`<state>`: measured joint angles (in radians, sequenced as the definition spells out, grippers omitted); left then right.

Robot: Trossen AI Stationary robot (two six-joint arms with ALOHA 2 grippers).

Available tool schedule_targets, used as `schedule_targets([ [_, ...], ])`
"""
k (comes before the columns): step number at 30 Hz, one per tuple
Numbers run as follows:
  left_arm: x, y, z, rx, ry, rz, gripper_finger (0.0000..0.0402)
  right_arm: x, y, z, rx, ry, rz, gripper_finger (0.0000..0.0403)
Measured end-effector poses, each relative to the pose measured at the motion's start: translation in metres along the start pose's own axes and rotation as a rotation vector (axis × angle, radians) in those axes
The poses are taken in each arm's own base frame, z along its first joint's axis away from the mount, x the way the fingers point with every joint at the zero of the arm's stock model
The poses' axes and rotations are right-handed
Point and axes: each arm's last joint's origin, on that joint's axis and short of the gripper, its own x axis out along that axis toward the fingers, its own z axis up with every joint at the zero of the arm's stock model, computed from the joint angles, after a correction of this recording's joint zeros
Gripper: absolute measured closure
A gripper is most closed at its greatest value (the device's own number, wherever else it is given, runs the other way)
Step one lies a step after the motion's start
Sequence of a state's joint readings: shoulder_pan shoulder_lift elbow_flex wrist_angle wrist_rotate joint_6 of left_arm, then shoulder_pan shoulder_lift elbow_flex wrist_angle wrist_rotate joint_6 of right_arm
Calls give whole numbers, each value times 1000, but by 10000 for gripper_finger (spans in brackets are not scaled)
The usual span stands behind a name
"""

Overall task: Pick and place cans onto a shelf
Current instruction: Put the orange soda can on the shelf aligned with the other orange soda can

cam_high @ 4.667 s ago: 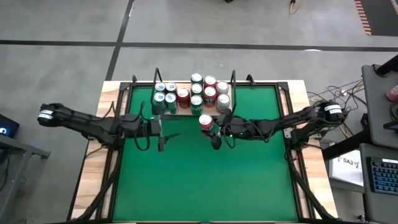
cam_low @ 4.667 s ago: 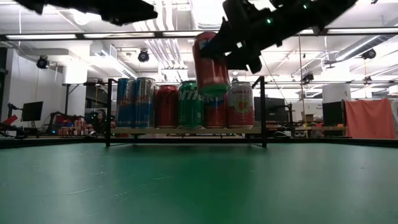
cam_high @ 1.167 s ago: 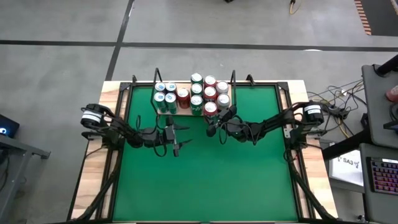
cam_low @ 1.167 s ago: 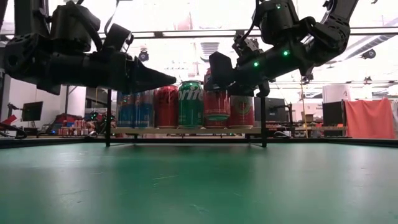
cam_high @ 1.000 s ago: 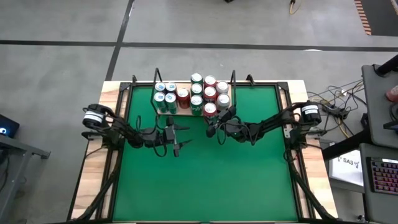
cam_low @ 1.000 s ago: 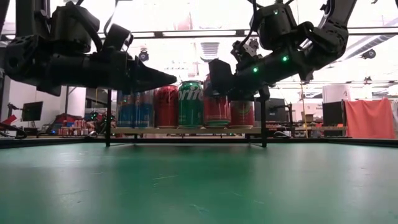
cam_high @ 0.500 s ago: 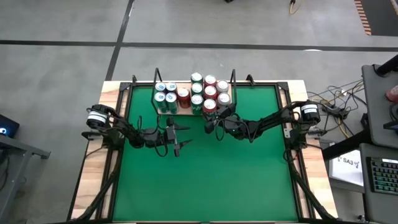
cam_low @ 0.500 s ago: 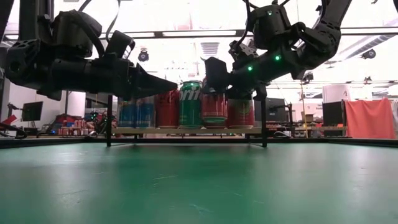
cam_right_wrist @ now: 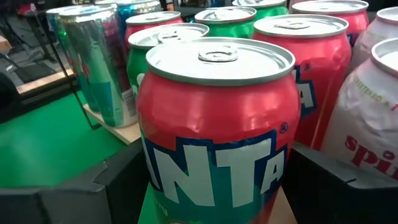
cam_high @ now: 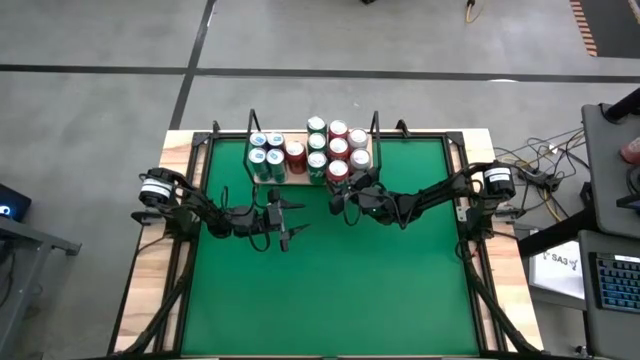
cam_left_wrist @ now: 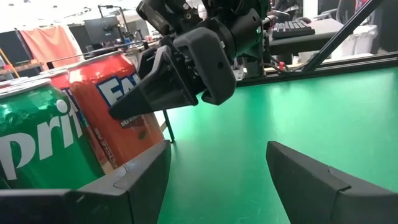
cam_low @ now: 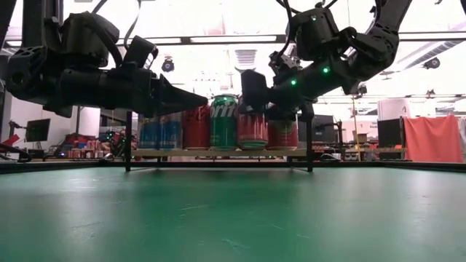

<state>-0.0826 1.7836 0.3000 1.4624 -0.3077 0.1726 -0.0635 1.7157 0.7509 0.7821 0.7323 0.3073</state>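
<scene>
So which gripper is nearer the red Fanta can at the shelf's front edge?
Right. The right gripper straddles the red Fanta can; the left gripper hangs over the green table, off to the side.

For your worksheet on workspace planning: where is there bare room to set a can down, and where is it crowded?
Free: the green table in front of both arms, and the shelf edge by the lone red can. Crowded: the can cluster at the right pincer. The left pincer waits nearby.

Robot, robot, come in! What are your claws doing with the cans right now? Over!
Right gripper around the red can at the shelf front edge. Left gripper open, empty, above the table. Other cans crowd close behind.
</scene>
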Motion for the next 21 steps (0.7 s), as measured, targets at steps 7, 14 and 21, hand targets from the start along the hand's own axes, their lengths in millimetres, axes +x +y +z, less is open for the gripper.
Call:
schedule_targets([
  [7,0,0,-1,-5,5,-1,153,0,0,0,25,0,-5,115],
  [14,1,2,-1,-22,7,8,153,0,-1,0,37,-6,-35,115],
  [21,1,2,-2,-21,14,8,153,1,-1,1,53,-16,-60,115],
])
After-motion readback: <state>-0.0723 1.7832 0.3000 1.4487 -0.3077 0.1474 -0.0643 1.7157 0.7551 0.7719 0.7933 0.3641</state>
